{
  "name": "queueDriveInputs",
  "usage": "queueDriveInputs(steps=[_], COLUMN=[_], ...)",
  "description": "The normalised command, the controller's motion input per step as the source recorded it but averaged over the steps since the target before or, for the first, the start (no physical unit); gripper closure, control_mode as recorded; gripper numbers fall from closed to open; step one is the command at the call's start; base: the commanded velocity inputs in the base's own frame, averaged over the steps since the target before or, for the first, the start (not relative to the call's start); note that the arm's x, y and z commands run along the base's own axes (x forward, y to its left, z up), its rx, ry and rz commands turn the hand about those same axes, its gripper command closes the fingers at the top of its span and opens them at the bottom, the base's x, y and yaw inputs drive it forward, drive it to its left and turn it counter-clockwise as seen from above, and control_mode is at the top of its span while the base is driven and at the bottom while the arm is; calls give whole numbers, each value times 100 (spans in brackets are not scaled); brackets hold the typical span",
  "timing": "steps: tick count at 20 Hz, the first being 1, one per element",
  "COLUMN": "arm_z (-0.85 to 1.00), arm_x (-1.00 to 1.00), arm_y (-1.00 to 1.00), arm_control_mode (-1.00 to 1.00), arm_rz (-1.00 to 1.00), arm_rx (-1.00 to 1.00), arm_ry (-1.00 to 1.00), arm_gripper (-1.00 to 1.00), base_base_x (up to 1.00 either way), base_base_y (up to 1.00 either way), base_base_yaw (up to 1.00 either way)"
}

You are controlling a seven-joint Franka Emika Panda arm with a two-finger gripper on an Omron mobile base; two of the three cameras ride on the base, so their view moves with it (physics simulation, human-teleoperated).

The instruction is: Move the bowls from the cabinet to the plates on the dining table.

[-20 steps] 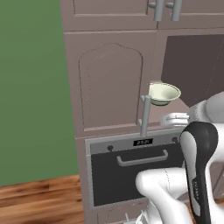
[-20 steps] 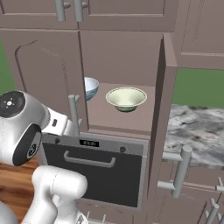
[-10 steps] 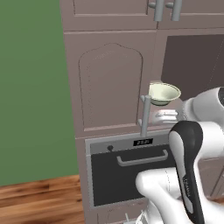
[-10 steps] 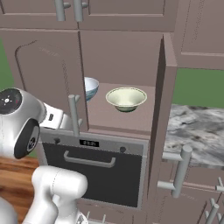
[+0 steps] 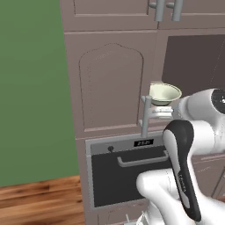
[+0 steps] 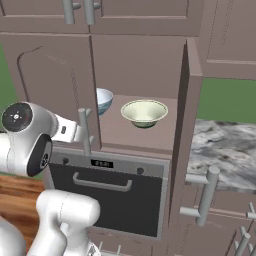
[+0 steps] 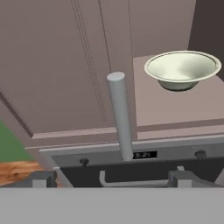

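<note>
The cabinet [image 6: 140,60] stands with only the right door swung open. On its shelf sit the bowls: a white-blue one [image 6: 103,100] at the back left and a cream-green one [image 6: 144,112] [image 5: 163,93] [image 7: 183,70] nearer the front. My gripper [image 7: 113,178] [image 5: 159,113] [image 6: 79,134] is open and empty, close to the left door's grey bar handle [image 7: 120,114] [image 5: 145,116], below and left of the cream-green bowl. The marble counter [image 6: 225,150] lies to the right. The plates are out of view.
A dark oven front [image 6: 110,195] [image 5: 127,171] with a curved handle sits under the shelf. The open right door [image 6: 182,125] stands edge-on with its handle [image 6: 205,200] sticking out. Wooden floor [image 5: 39,197] and a green wall [image 5: 30,88] are at the left.
My hand has moved in toward the left door's handle, still open. The bowls and the doors have stayed where they were.
</note>
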Motion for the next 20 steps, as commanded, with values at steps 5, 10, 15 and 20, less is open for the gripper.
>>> queueDriveInputs(steps=[5, 10, 15, 20], arm_z=[0, 0, 0, 0], arm_x=[42, 44, 45, 52], arm_y=[0, 0, -1, -3], arm_control_mode=[-100, -100, -100, -100], arm_rz=[0, 0, 0, 0], arm_rx=[0, 0, 0, 0], arm_ry=[-4, -3, -2, -1], arm_gripper=[-100, -100, -100, -100], base_base_x=[0, 0, 0, 0], base_base_y=[0, 0, 0, 0], base_base_yaw=[0, 0, 0, 0])
